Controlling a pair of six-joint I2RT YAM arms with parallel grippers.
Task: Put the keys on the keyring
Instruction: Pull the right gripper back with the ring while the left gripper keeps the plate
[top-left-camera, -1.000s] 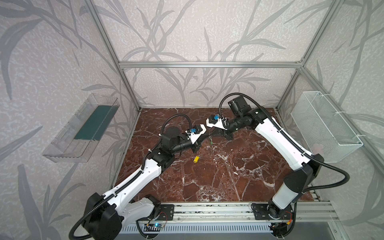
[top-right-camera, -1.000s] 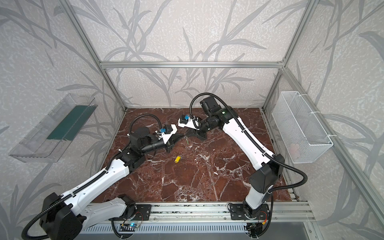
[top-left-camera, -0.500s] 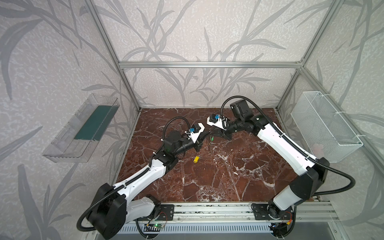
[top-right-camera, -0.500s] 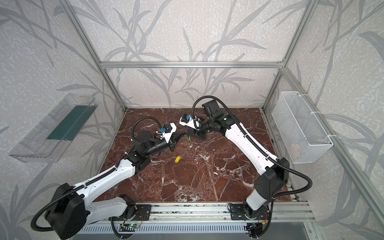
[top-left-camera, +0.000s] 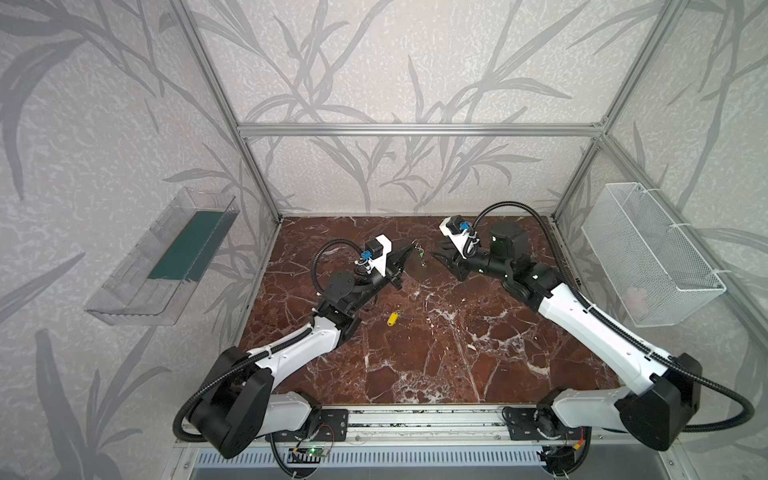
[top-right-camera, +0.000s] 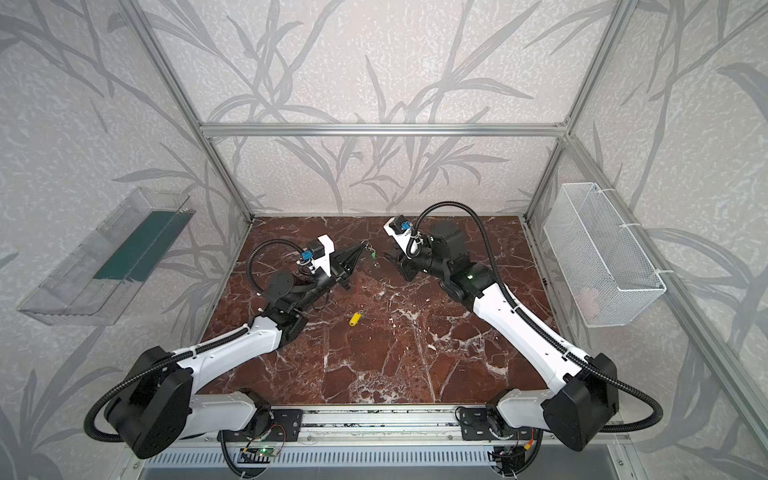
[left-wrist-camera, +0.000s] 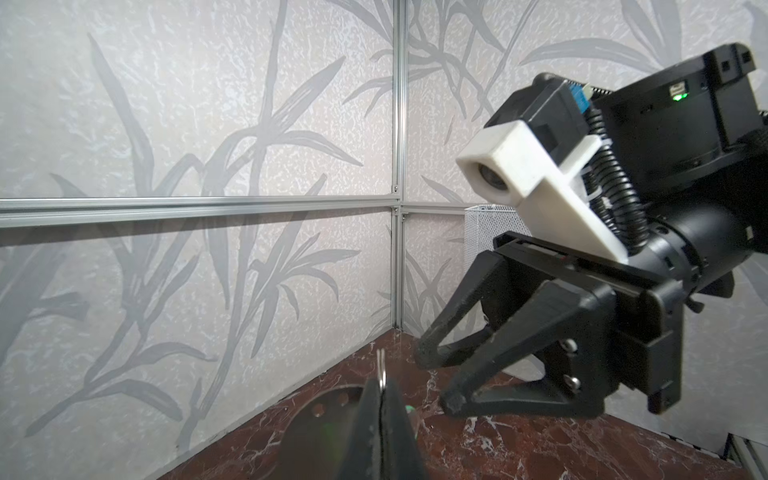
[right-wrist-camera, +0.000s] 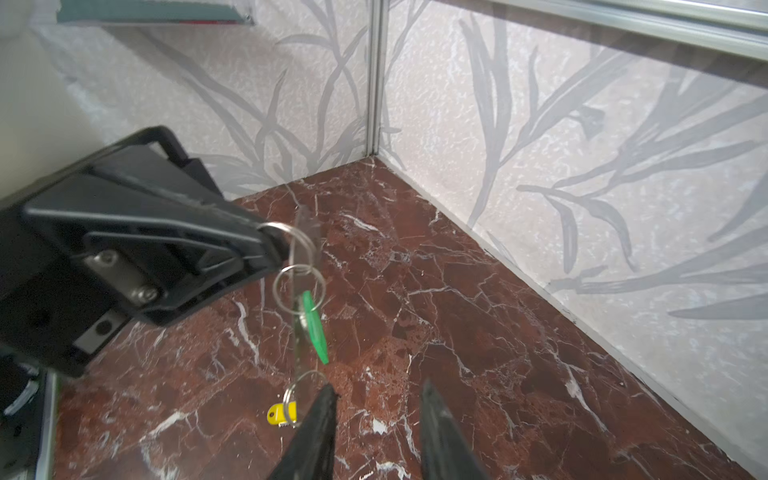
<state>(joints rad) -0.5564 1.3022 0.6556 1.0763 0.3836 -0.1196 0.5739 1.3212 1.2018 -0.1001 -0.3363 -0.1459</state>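
Note:
In both top views my left gripper (top-left-camera: 413, 246) (top-right-camera: 365, 246) is raised over the back of the marble floor. It is shut on a small metal ring (right-wrist-camera: 286, 235) from which the keyring (right-wrist-camera: 302, 232) hangs, a pale plate seen edge-on. The left wrist view shows the plate's holes (left-wrist-camera: 320, 411) below the shut left gripper (left-wrist-camera: 381, 384). A green key (right-wrist-camera: 314, 330) (top-left-camera: 421, 250) dangles from a ring on the plate. The yellow key (top-left-camera: 392, 318) (top-right-camera: 354, 319) (right-wrist-camera: 282, 413) lies on the floor. My right gripper (right-wrist-camera: 376, 395) (top-left-camera: 442, 251) (left-wrist-camera: 438, 380) is open and empty, a short way right of the hanging keys.
A white wire basket (top-left-camera: 648, 253) hangs on the right wall and a clear tray (top-left-camera: 162, 257) on the left wall. The back wall and its corner post (right-wrist-camera: 376, 83) stand close behind both grippers. An aluminium rail (top-left-camera: 415, 419) runs along the front edge.
My right gripper opened, let go of the green key and drew back to the right. The green key now hangs from the keyring in the left gripper, which stayed shut.

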